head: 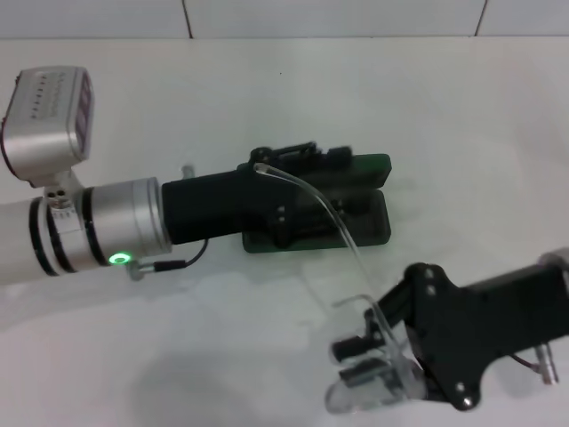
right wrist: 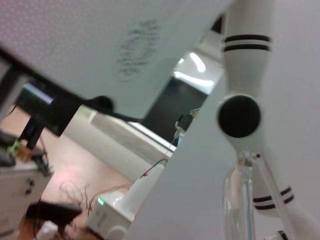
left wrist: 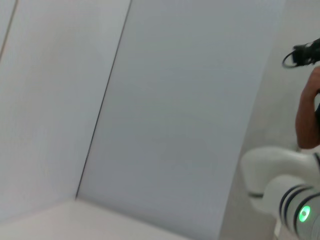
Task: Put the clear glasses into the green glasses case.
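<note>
On the white table point(head: 267, 356), with the green glasses case point(head: 369, 222) as landmark: the left arm reaches in from the robot's left and its dark left gripper point(head: 307, 160) lies over the case's left half. Its fingers sit at the raised lid edge on the far side, apparently steadying it; they are spread, not pressed together. The case lies open, its long axis running left to right across the table.

Nearer the robot than the case and to its right, the right gripper point(head: 364, 351) is clamped on the lens front of the clear glasses point(head: 373, 382). They are held just off the case's near right corner.

One clear temple arm point(head: 333, 213) runs from the held front up and away, across the case's open tray, its tip near the left gripper. So the glasses' temples point toward the case, and their front lies roughly crosswise to the case's length. My judgement: the right arm, the nearer one, must carry them away and leftward and turn them to match the case's long axis.
</note>
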Controlling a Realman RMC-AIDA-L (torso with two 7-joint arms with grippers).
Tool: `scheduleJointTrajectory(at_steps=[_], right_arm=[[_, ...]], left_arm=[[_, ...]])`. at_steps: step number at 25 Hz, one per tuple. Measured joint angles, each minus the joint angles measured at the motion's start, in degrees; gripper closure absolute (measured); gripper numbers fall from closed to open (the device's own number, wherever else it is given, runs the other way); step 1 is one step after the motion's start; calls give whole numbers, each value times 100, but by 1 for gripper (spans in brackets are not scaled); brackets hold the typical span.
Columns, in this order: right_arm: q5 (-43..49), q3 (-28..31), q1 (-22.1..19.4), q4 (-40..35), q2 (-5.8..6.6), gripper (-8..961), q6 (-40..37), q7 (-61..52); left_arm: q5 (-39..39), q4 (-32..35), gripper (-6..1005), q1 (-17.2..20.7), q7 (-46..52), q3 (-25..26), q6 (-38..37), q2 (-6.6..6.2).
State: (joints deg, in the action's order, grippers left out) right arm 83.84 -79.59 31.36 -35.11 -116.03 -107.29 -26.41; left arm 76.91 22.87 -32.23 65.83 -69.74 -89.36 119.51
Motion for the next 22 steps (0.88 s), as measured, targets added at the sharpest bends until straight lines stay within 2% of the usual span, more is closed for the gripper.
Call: scheduleJointTrajectory(at_steps=[3, 6, 12, 17, 22], right_arm=[[-146, 24, 484, 802, 1, 829, 79, -151], [-166, 57, 693, 1086, 1, 829, 309, -533], [-168, 58, 715, 1068, 12, 829, 725, -1232], [-167, 171, 685, 1066, 27, 830, 823, -1393], [-166, 211, 674, 1095, 1, 831, 1023, -1435]], left_arm=[[-362, -132, 333, 20, -624, 13, -189, 73], [-821, -479, 333, 38, -1298, 11, -557, 84], [-1315, -886, 334, 213, -2407, 13, -1037, 98], [-1334, -924, 334, 285, -2633, 13, -1060, 117], [-1299, -1106, 333, 169, -2754, -7, -1063, 126]])
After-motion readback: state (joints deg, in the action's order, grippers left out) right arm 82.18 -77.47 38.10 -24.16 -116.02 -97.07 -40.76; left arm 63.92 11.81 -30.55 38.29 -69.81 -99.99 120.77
